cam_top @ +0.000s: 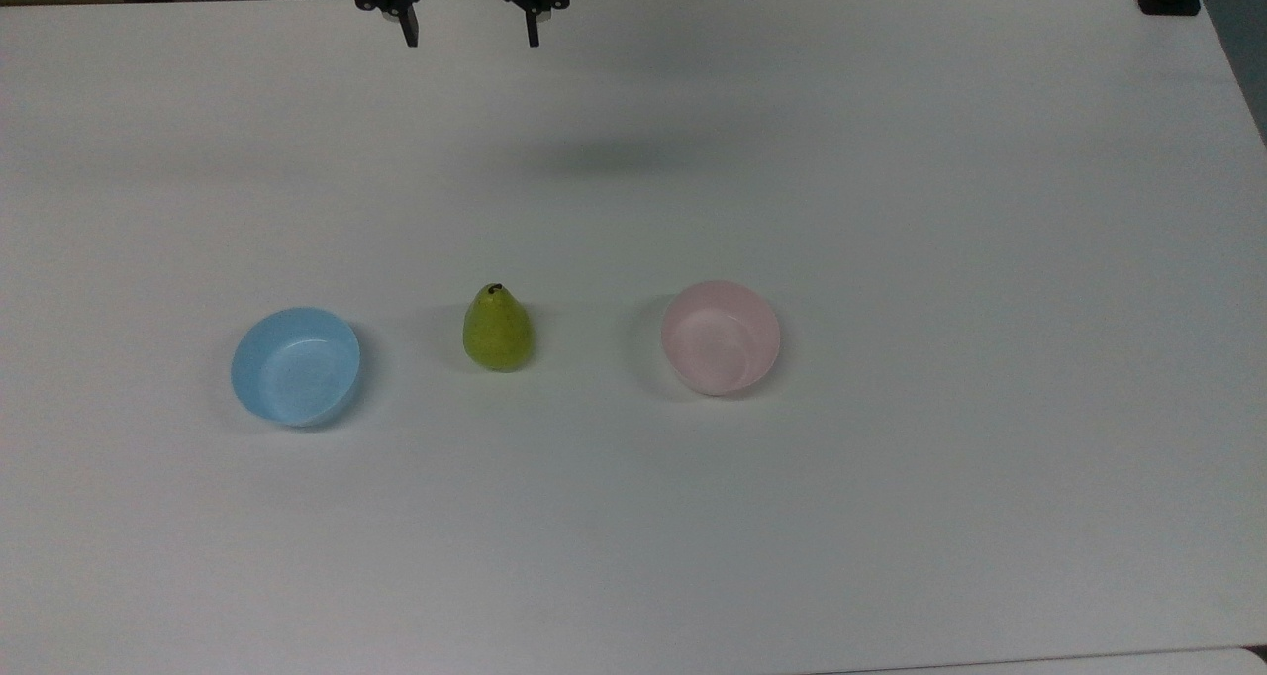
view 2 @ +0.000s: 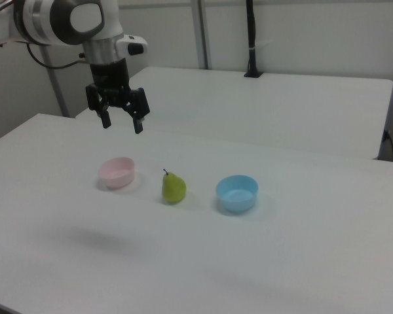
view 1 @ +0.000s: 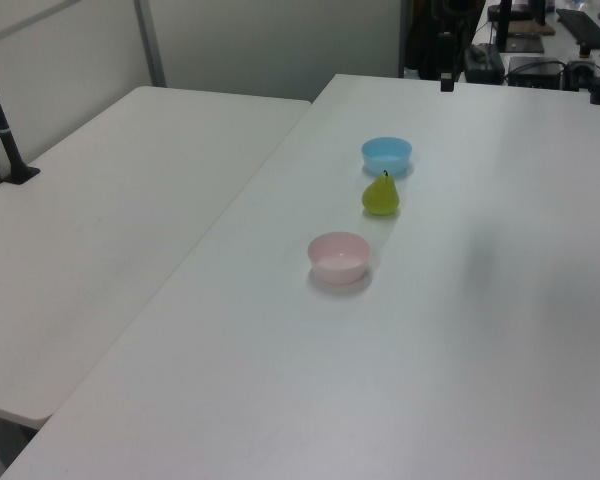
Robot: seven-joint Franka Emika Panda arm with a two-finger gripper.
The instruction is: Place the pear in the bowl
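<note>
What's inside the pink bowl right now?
Nothing: the pink bowl shows only its bare inside in all three views. The pear stands on the table beside it, apart.

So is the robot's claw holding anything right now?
No, nothing. The end effector hangs open in the air, with empty space between its fingers. The pear stands on the table between the two bowls, untouched.

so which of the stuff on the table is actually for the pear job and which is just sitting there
For the job:
- pear, upright between the two bowls
- pink bowl, empty
- gripper, open, up in the air

Just lying about:
- blue bowl, empty
</note>
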